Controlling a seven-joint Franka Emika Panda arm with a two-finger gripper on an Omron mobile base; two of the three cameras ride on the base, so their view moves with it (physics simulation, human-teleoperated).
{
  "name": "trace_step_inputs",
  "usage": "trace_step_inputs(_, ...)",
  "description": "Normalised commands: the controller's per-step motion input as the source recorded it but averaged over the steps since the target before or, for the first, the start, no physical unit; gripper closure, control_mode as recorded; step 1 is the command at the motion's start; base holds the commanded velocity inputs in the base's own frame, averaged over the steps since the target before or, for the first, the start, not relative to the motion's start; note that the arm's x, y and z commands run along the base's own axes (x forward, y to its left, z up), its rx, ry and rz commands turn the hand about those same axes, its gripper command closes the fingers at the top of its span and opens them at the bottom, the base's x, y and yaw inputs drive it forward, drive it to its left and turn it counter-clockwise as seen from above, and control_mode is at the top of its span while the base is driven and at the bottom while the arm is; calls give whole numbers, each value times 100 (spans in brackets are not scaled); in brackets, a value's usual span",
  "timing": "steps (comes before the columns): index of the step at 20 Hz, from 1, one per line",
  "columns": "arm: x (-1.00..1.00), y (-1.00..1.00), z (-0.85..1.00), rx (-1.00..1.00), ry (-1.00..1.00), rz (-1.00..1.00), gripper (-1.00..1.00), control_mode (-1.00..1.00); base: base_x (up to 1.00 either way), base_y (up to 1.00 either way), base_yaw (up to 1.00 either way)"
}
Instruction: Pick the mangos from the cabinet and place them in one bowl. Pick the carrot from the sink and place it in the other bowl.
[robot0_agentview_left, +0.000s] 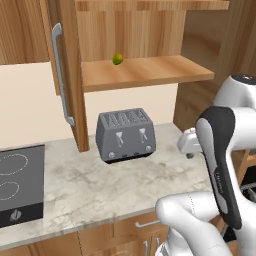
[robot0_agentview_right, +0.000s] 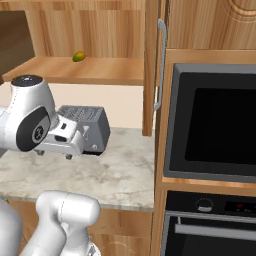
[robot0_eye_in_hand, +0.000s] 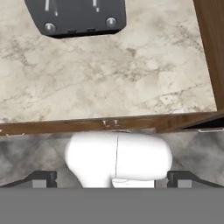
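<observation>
One small yellow-green mango (robot0_agentview_left: 117, 59) (robot0_agentview_right: 78, 56) lies on the plank shelf of the open cabinet (robot0_agentview_left: 145, 72) (robot0_agentview_right: 100, 70), near the shelf's back. The cabinet's door (robot0_agentview_left: 70, 75) stands open with its long silver bar handle (robot0_agentview_left: 60, 75) (robot0_agentview_right: 160, 65) facing out. My gripper (robot0_agentview_left: 187, 143) (robot0_agentview_right: 65, 144) hovers just short of the counter's front edge, right of the toaster and well below the shelf. In the hand view the gripper (robot0_eye_in_hand: 112, 178) points down, its fingertips (robot0_eye_in_hand: 43, 178) wide apart with nothing between them. The bowls, the carrot and the sink are out of view.
A grey four-slot toaster (robot0_agentview_left: 125, 135) (robot0_agentview_right: 87, 125) (robot0_eye_in_hand: 76, 17) stands on the marble counter (robot0_agentview_left: 100, 185) (robot0_agentview_right: 120, 170) under the shelf. A black cooktop (robot0_agentview_left: 20, 182) lies at the left. A built-in black oven (robot0_agentview_right: 215, 120) walls off the right side.
</observation>
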Motion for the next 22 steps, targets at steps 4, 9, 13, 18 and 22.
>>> trace_step_inputs(4, 0, 1, 89, 4, -6, 4, -100, -100, 0, 0, 0)
trace_step_inputs(9, 35, 14, 60, 4, -24, 0, -100, -100, 0, 0, 0)
trace_step_inputs(13, 91, 21, 18, 3, -29, 0, -100, -100, 0, 0, 0)
trace_step_inputs(18, 41, 21, 58, 1, -27, 0, -100, -100, 0, 0, 0)
trace_step_inputs(22, 6, 27, 72, 0, -21, 0, -100, -100, 0, 0, 0)
